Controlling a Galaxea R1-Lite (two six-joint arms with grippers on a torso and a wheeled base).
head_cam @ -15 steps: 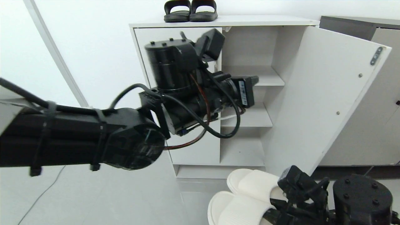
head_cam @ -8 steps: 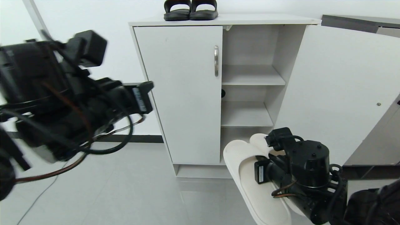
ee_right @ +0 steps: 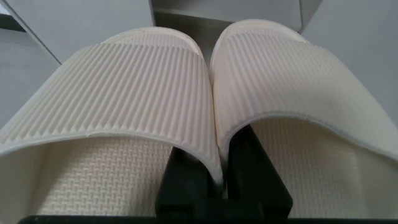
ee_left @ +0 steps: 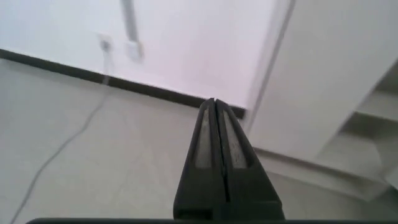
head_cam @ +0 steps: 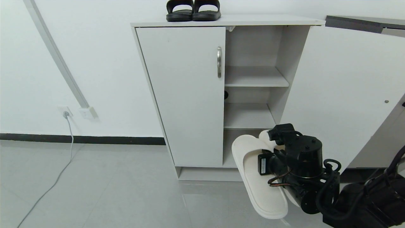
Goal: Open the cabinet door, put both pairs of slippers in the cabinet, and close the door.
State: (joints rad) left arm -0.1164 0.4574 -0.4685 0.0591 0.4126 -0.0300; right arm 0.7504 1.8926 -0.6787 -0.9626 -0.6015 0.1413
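Note:
The white cabinet (head_cam: pixel 183 95) has its right door (head_cam: pixel 341 88) swung wide open and its left door shut. Inside are bare shelves (head_cam: pixel 253 77). A black pair of slippers (head_cam: pixel 193 11) rests on the cabinet top. My right gripper (head_cam: pixel 271 155) is shut on a white pair of slippers (head_cam: pixel 258 171), held in the air just in front of the bottom compartment (head_cam: pixel 231 148). In the right wrist view the gripper (ee_right: pixel 216 177) pinches the two inner edges of the white slippers (ee_right: pixel 155 93) together. My left gripper (ee_left: pixel 215 137) is shut on nothing, over the floor left of the cabinet.
A grey cabinet (head_cam: pixel 364 23) stands behind the open door at the right. A wall socket with a cable (head_cam: pixel 65 112) trailing over the floor is at the left, beside a slanted wall conduit (head_cam: pixel 53 53). Grey floor (head_cam: pixel 110 190) lies before the cabinet.
My left arm has swung left, out of the head view. The right arm has carried the white slippers toward the cabinet's lower opening. The head camera has hardly moved.

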